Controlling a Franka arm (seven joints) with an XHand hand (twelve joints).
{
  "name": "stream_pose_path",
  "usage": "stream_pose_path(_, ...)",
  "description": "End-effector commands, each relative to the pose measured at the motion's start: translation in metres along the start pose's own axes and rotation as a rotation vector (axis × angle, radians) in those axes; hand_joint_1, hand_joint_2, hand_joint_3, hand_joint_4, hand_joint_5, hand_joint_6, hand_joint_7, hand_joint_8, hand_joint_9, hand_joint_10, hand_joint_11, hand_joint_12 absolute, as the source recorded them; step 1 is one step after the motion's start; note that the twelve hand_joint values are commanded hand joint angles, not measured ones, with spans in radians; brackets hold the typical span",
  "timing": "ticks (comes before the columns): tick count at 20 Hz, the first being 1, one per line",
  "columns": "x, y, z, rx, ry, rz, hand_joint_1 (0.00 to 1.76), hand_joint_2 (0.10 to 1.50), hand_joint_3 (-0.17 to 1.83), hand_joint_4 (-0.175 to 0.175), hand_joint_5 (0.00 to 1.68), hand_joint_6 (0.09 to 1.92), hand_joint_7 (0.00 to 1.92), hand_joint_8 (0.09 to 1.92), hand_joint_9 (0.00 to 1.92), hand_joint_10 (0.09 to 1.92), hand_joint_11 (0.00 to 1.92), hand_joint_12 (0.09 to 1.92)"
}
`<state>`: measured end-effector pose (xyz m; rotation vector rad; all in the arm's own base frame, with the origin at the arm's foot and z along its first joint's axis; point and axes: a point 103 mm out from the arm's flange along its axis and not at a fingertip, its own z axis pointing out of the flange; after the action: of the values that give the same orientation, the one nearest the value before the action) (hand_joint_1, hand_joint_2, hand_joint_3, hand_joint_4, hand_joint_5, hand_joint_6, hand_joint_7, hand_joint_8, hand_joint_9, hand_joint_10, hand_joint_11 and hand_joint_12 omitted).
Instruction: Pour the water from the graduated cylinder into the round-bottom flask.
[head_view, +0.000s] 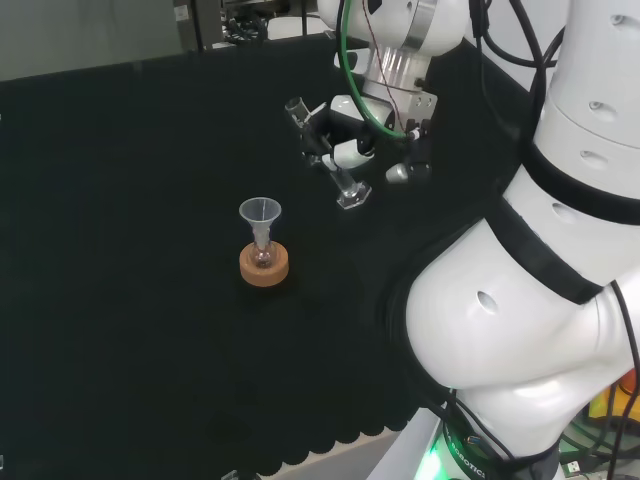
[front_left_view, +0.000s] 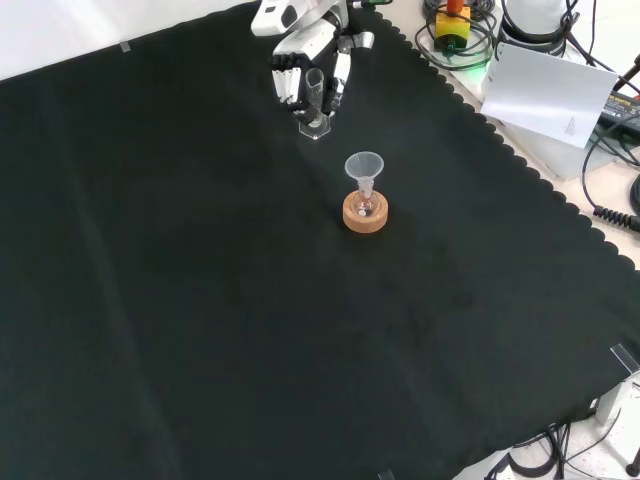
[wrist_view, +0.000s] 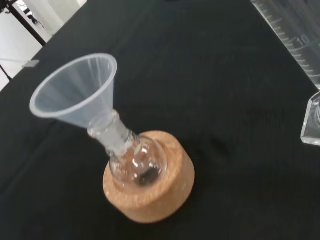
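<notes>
A small round-bottom flask (head_view: 263, 256) sits in a cork ring (head_view: 264, 267) with a clear funnel (head_view: 260, 213) in its neck. The flask (wrist_view: 137, 165), ring (wrist_view: 150, 197) and funnel (wrist_view: 75, 85) show close in the wrist view. My hand (head_view: 345, 150) is shut on the clear graduated cylinder (head_view: 325, 150), which leans with its mouth away from the arm and its foot well above the cloth. In the front view the hand (front_left_view: 305, 60) holds the cylinder (front_left_view: 316, 95) beyond the flask (front_left_view: 365, 203). The cylinder's wall (wrist_view: 295, 35) shows in the wrist view.
The arm's white links (head_view: 520, 300) fill the head view's right. Past the cloth's scalloped edge in the front view lie a white sheet (front_left_view: 545, 95) and cables (front_left_view: 610, 200). Black cloth (front_left_view: 200, 300) stretches around the flask.
</notes>
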<state>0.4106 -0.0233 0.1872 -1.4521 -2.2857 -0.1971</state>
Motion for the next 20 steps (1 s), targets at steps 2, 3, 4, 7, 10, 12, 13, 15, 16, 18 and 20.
stream_pose_path(2, 0.002, -0.048, 0.009, 0.153, -0.069, 0.013, 1.26, 1.12, 0.00, -0.175, 0.96, 1.03, 0.99, 1.02, 1.37, 0.18, 1.18, 0.79)
stream_pose_path(3, 0.003, -0.050, 0.010, 0.165, -0.075, 0.014, 1.26, 1.12, 0.00, -0.175, 0.96, 1.03, 0.99, 1.02, 1.37, 0.17, 1.18, 0.79)
stream_pose_path(4, 0.004, -0.052, 0.011, 0.177, -0.084, 0.015, 1.26, 1.12, 0.00, -0.175, 0.96, 1.03, 0.99, 1.02, 1.37, 0.17, 1.18, 0.79)
stream_pose_path(7, 0.008, -0.056, 0.014, 0.208, -0.100, 0.018, 1.26, 1.12, 0.00, -0.175, 0.96, 1.03, 0.99, 1.02, 1.37, 0.17, 1.18, 0.79)
stream_pose_path(10, 0.012, -0.058, 0.020, 0.249, -0.119, 0.022, 1.26, 1.12, 0.00, -0.175, 0.96, 1.03, 0.99, 1.02, 1.37, 0.17, 1.18, 0.79)
stream_pose_path(12, 0.016, -0.059, 0.023, 0.285, -0.148, 0.025, 1.26, 1.12, 0.00, -0.175, 0.96, 1.03, 0.99, 1.02, 1.37, 0.17, 1.18, 0.79)
stream_pose_path(13, 0.018, -0.060, 0.024, 0.302, -0.162, 0.026, 1.26, 1.12, 0.00, -0.175, 0.96, 1.03, 0.99, 1.02, 1.37, 0.17, 1.18, 0.79)
stream_pose_path(15, 0.021, -0.059, 0.025, 0.328, -0.169, 0.032, 1.26, 1.12, 0.00, -0.175, 0.96, 1.03, 0.99, 1.02, 1.37, 0.17, 1.18, 0.79)
stream_pose_path(16, 0.022, -0.058, 0.025, 0.344, -0.178, 0.035, 1.26, 1.12, 0.00, -0.175, 0.96, 1.03, 0.99, 1.02, 1.37, 0.17, 1.18, 0.79)
stream_pose_path(18, 0.021, -0.053, 0.026, 0.372, -0.195, 0.036, 1.26, 1.12, 0.00, -0.175, 0.96, 1.03, 0.99, 1.02, 1.37, 0.17, 1.18, 0.79)
stream_pose_path(20, 0.019, -0.049, 0.028, 0.405, -0.207, 0.027, 1.26, 1.12, 0.00, -0.175, 0.96, 1.03, 0.99, 1.02, 1.37, 0.16, 1.18, 0.79)
